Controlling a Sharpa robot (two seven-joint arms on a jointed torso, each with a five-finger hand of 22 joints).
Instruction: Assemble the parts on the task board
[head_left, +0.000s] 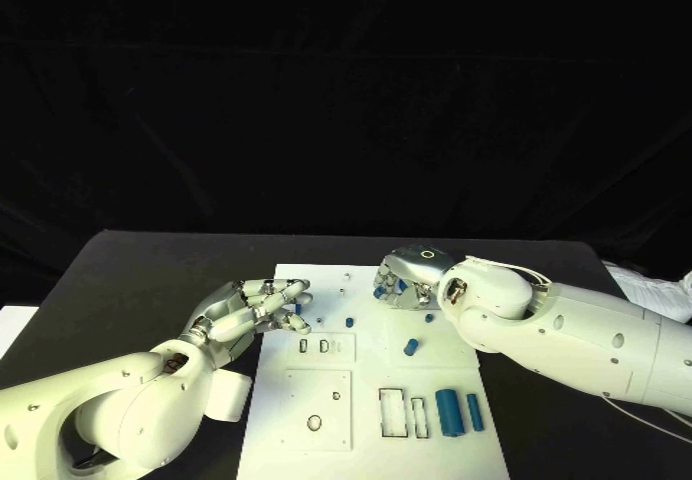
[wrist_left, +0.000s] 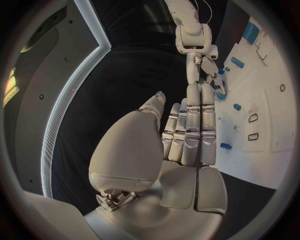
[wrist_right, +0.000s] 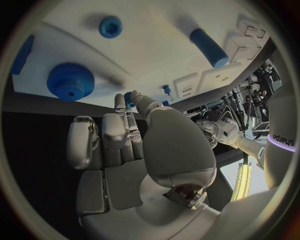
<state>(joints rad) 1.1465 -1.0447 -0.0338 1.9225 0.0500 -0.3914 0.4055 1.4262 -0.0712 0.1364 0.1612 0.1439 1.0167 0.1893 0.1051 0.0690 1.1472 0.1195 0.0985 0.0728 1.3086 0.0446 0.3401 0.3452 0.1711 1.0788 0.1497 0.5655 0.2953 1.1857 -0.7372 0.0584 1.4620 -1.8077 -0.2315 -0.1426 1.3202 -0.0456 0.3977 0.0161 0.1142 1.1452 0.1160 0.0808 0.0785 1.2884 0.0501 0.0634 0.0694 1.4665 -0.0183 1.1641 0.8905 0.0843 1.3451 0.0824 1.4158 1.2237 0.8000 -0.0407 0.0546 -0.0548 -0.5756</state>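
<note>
The white task board (head_left: 372, 425) lies in the middle of the black table. My right hand (head_left: 407, 278) hovers over its far end; in the right wrist view (wrist_right: 134, 145) thumb and a finger pinch a small blue gear (wrist_right: 129, 98). A larger blue gear (wrist_right: 70, 81) and a round blue piece (wrist_right: 110, 26) sit on the board beyond it. My left hand (head_left: 260, 312) reaches over the board's left edge with fingers (wrist_left: 190, 125) slightly bent and nothing in them; a small blue peg (wrist_left: 225, 146) stands beside them.
On the board lie a short blue cylinder (head_left: 411, 347), a small peg (head_left: 351, 322) and two long blue bars (head_left: 449, 411) near the right edge. Rectangular slots (head_left: 392, 412) and a round hole (head_left: 315, 423) are open in the near half.
</note>
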